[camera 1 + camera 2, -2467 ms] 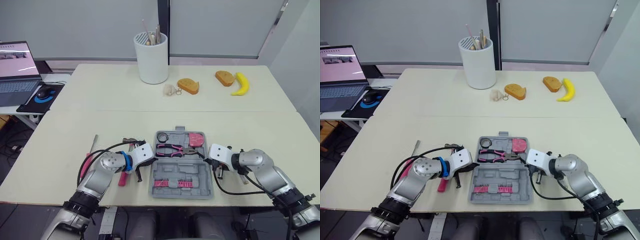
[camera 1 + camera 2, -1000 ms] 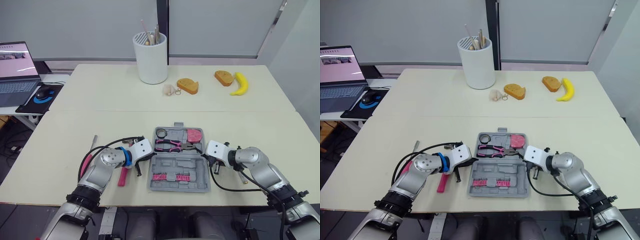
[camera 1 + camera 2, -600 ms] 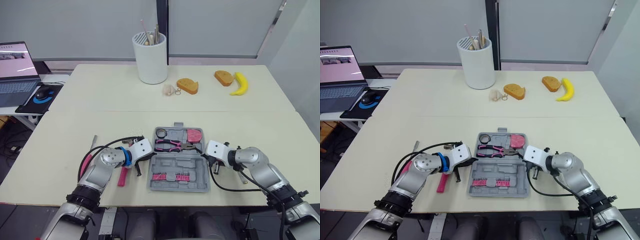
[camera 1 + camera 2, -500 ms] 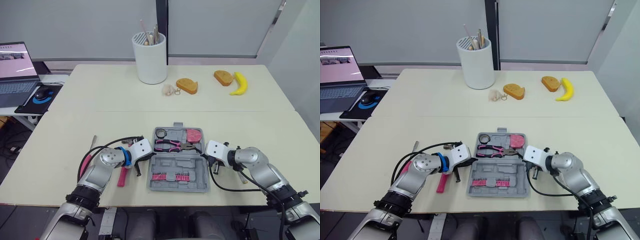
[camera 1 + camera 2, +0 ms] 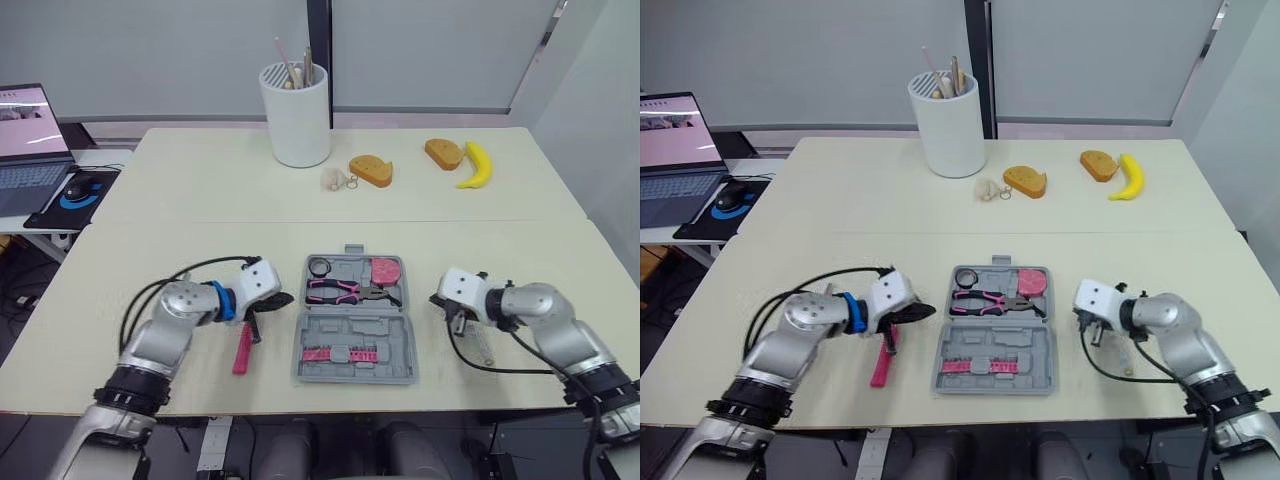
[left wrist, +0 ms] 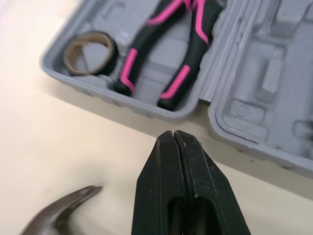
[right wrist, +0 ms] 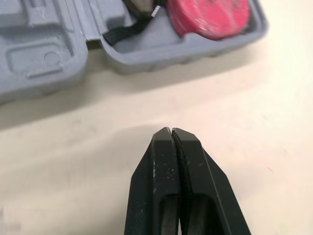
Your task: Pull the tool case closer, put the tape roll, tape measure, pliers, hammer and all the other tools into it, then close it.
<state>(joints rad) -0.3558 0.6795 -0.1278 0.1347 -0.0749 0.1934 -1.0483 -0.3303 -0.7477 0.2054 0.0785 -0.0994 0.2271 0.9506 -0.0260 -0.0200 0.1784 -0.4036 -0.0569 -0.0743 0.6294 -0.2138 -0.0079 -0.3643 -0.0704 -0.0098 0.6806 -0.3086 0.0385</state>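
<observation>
The grey tool case [image 5: 355, 335] lies open near the table's front edge. Its far half holds the tape roll [image 5: 320, 266], the pink-handled pliers [image 5: 345, 291] and the pink tape measure [image 5: 387, 270]; a pink bit strip [image 5: 333, 353] sits in the near half. The hammer [image 5: 243, 347], pink-handled, lies on the table left of the case. My left gripper [image 5: 278, 300] is shut and empty, just off the case's left side above the hammer. My right gripper [image 5: 437, 300] is shut and empty, a short way off the right side. A thin tool [image 5: 480, 346] lies under my right forearm.
At the far side stand a white cup of sticks [image 5: 295, 113], two bread pieces [image 5: 371, 171] [image 5: 444, 153], a banana [image 5: 472, 165] and a small pale item [image 5: 336, 180]. A laptop [image 5: 25, 140] and mouse [image 5: 78, 187] sit on a side desk at the left.
The case first slid slightly away from the front edge between both grippers. Since then both grippers have drawn outward, away from its sides.
</observation>
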